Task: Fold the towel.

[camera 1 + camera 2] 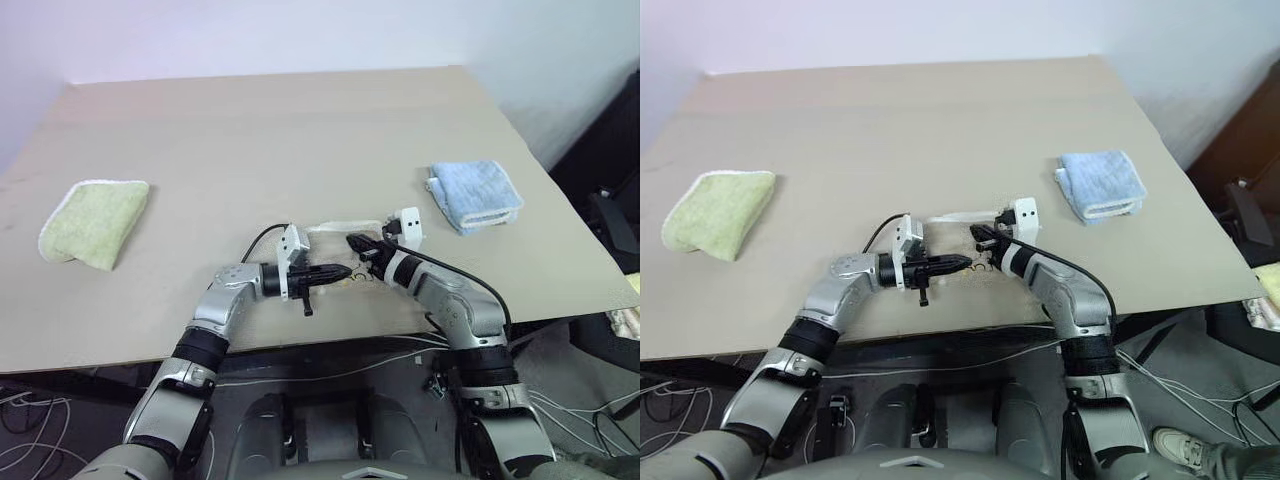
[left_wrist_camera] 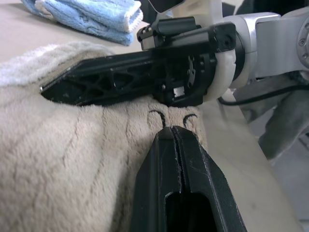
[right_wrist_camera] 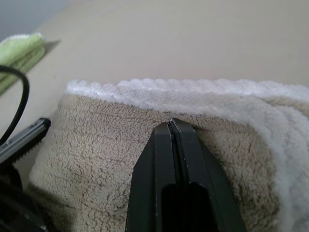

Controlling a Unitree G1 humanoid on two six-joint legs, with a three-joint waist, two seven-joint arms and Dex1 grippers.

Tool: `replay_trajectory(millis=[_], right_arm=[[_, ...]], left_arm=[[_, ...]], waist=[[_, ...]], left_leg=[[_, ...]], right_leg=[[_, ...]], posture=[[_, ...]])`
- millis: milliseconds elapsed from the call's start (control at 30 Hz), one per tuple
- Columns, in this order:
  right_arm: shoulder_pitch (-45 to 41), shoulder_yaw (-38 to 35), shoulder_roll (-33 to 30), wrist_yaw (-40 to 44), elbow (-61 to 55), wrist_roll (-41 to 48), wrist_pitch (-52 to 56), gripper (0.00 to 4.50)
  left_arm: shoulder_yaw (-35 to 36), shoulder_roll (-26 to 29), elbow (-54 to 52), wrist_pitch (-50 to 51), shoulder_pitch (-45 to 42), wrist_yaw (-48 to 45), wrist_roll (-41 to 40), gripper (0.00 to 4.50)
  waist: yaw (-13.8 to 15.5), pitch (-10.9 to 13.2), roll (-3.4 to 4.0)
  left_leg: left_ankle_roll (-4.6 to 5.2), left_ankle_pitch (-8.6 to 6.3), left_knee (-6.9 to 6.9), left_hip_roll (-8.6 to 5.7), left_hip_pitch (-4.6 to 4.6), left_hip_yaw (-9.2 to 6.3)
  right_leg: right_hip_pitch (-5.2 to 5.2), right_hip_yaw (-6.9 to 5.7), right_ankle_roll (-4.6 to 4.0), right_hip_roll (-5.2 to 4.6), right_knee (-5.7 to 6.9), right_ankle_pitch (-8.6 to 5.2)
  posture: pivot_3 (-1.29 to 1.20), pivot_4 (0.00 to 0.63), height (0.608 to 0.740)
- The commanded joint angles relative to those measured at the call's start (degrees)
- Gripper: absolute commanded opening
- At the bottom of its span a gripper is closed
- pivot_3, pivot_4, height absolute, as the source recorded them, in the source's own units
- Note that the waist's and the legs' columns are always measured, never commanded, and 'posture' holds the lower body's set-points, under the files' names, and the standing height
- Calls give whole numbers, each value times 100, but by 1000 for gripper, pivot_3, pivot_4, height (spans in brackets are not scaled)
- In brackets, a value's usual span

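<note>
The towel (image 1: pixel 341 231), beige with a white corded edge, lies folded small near the table's front edge. Both grippers meet over it. My left gripper (image 1: pixel 345 270) points right, and its fingers are shut with the tips on the towel's pile (image 2: pixel 63 164). My right gripper (image 1: pixel 352 241) comes in from the right, also shut, with its tips (image 3: pixel 170 123) against the beige cloth just below the white edging (image 3: pixel 193 94). No fold of cloth shows between either pair of fingers. The arms hide most of the towel in the head views.
A folded light green towel (image 1: pixel 95 222) lies at the table's left. A folded light blue towel (image 1: pixel 475 195) lies at the right. The table's front edge (image 1: pixel 330 340) runs just below the grippers. Cables hang under it.
</note>
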Motion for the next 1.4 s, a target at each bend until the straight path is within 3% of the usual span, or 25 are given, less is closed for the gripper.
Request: replay_trajectory(millis=[33,200,267,400,500,600,667,767,900,1167,1267,1400], right_arm=[[36,-21,38,-36,172,-68,-78,50],[-92,-132,-265,503,-193,252,22,214],[-161,-134,-454,670,-495,424,297,622],[-365,-258,-762,760,-937,677,656,1990],[-485,-464,-939,793,-1353,1071,1055,3042],[-400,-567,-1225,940,-1790,1422,1425,4072],[-361,-624,-1352,952,-1913,1549,1542,4500],[-351,-768,-1581,952,-1867,1679,1746,4500],[-387,-845,-1891,972,-1648,1701,1963,4500],[-793,-768,-2547,1506,-350,1861,2936,4500],[-1100,-558,-2751,1469,252,1512,3085,4500],[-1575,-380,-2823,1749,892,1505,3511,4500]], left_arm=[[-50,90,200,119,200,-45,164,0],[97,166,171,167,-7,-164,75,0],[225,194,119,216,-140,-119,4,0],[277,273,181,502,-402,147,108,0],[699,183,-135,991,-490,399,-371,558],[1318,367,-676,2208,-544,440,-1298,1508],[1510,590,-959,2762,-478,374,-1614,2172],[1561,1129,-1313,3187,-264,196,-1708,3217],[1643,1447,-1525,3229,-152,301,-1672,4450],[1265,1966,-1353,2398,27,369,-786,4450],[1185,2139,-1420,2095,201,304,-554,4450],[1165,2090,-1561,2112,364,471,-486,4450]], waist=[[-4,-6,1],[7,-8,2],[13,-7,3],[18,-5,1],[16,-3,1],[22,3,-3],[11,3,-3],[14,3,-2],[53,5,-2],[38,10,-6],[16,10,-4],[24,11,-4]], left_leg=[[-1,0,0,5,3,-4],[-1,0,-5,5,-2,-4],[2,2,-4,4,-15,-3],[17,11,-5,0,-30,0],[17,11,-8,0,-29,0],[18,11,-12,3,-39,-2],[18,11,-13,2,-52,-2],[18,11,-16,-3,-51,1],[17,10,-17,-4,-51,2],[4,2,-27,-9,-57,8],[16,10,-29,-8,-70,11],[17,11,-27,-9,-98,13]], right_leg=[[-5,0,-1,-2,0,0],[-10,4,-4,-5,0,0],[-16,6,-4,-5,3,0],[-31,9,-3,-5,3,0],[-32,9,-3,-5,2,0],[-40,9,-3,-5,2,0],[-52,9,-2,-5,3,0],[-52,9,0,-4,2,0],[-52,9,-2,-7,-1,-2],[-62,10,-7,-20,-8,-4],[-77,13,-9,-19,-6,-5],[-106,15,-9,-17,-2,-5]], posture=[[0,150,740],[0,150,740],[0,150,740],[0,150,740],[0,150,740],[0,150,740],[0,150,740],[0,150,740],[0,150,740],[0,150,740],[0,150,740],[0,150,740]])
